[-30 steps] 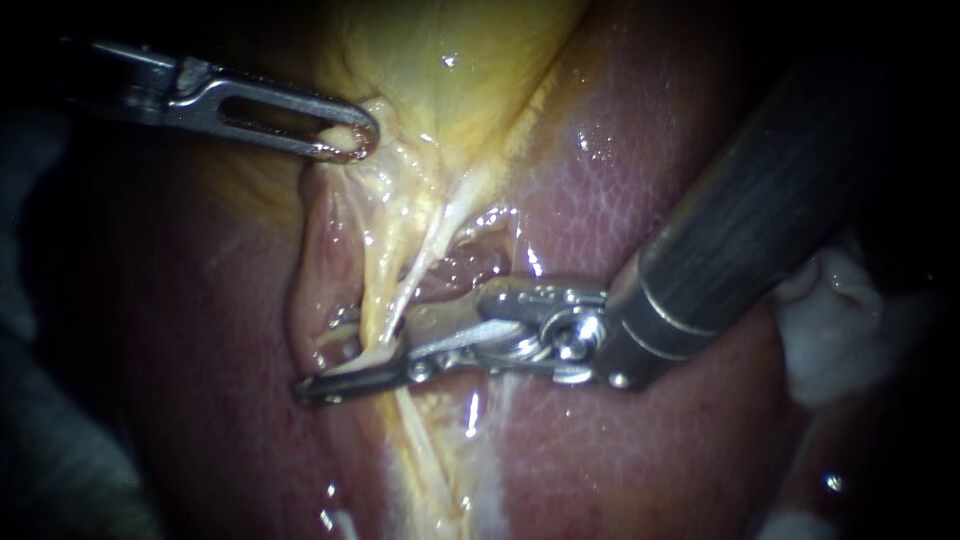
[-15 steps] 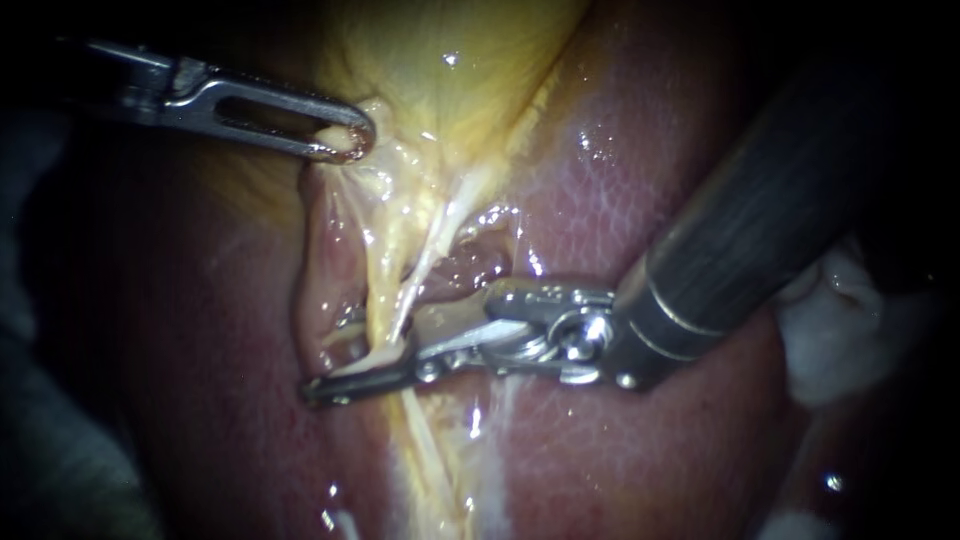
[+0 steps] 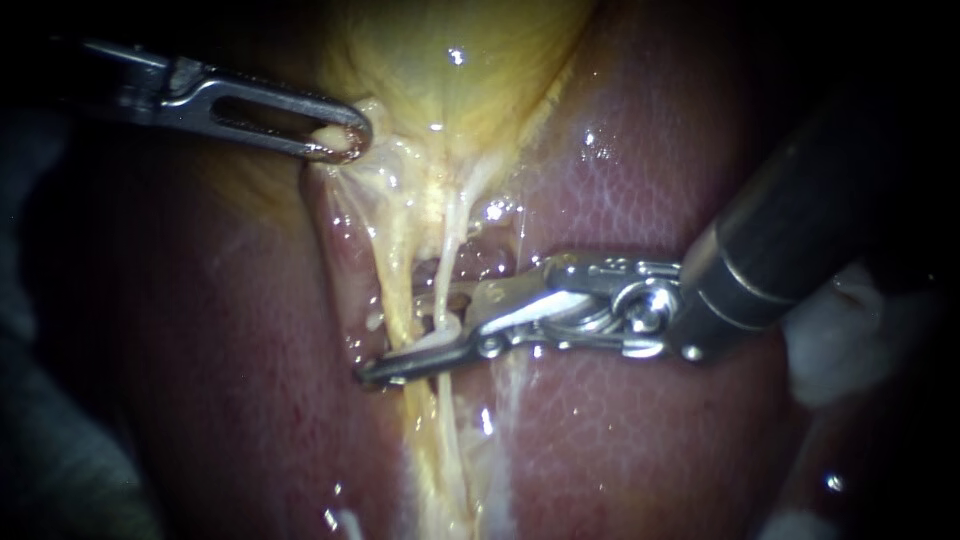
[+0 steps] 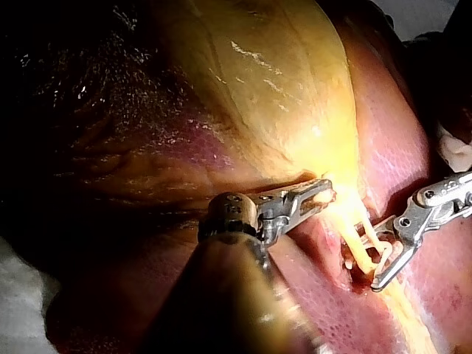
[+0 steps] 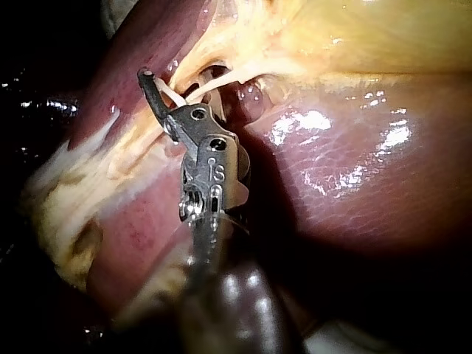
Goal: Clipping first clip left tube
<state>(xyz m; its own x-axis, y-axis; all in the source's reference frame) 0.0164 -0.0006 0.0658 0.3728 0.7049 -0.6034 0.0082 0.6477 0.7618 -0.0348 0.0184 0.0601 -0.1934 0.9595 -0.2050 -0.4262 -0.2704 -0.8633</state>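
From the upper right on a dark shaft, the right instrument (image 3: 415, 335), wrist bent so the metal tool lies level across the tissue. Tool released: jaws apart, astride a thin pale tube (image 3: 447, 262) passing through the gap between them; contact on both sides unclear. Longer lower jaw poking past a second, broader yellow strand (image 3: 398, 275) just beside the tube. Tube and strand both running down from the yellow gallbladder (image 3: 450, 70) over the glossy red-brown liver (image 3: 620, 200). From the left and nearly level, the left instrument (image 3: 345, 140), slotted tool clenched on a pale fold at the gallbladder's lower edge, the tissue below it stretched taut. White gauze (image 3: 835, 340) beyond the right shaft, against the liver. Surroundings dark; surface hidden.
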